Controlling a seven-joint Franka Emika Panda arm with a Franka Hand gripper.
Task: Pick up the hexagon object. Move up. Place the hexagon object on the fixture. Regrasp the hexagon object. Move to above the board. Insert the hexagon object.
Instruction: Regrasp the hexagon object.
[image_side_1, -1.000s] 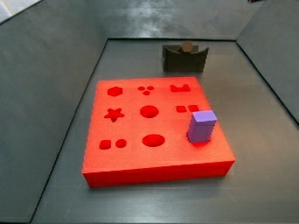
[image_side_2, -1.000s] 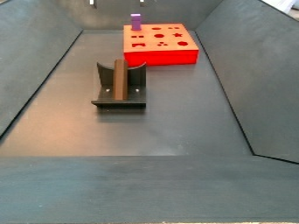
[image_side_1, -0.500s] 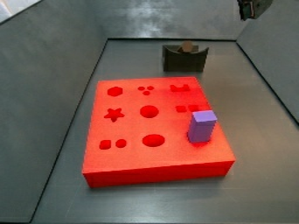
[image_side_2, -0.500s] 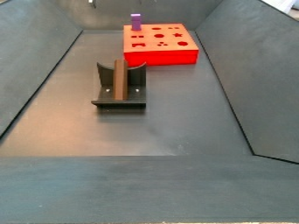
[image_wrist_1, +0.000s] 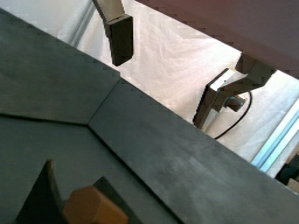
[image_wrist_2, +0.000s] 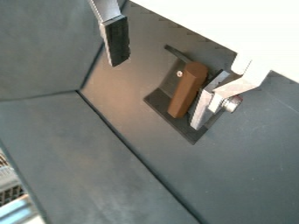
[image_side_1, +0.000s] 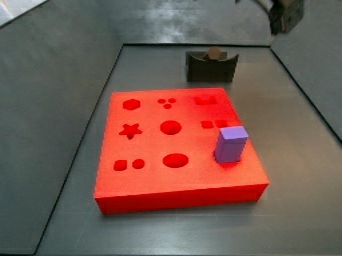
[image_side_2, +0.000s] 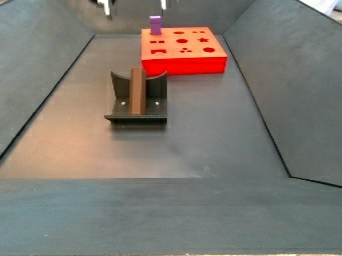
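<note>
The hexagon object, a slim brown peg, leans in the dark fixture; both side views show it there. My gripper hangs open well above the fixture, with nothing between its fingers. Only its tip shows in the side views, in an upper corner and at the upper edge. In a wrist view the peg's end sits low beside the fixture. The red board with its cut-outs lies apart from the fixture.
A purple block stands upright on the board near one edge, also visible as the purple block far off. Sloping grey walls enclose the floor on all sides.
The gripper has come down into the upper corner of a side view and shows more of itself now. Peg, fixture, board and purple block have not moved.
</note>
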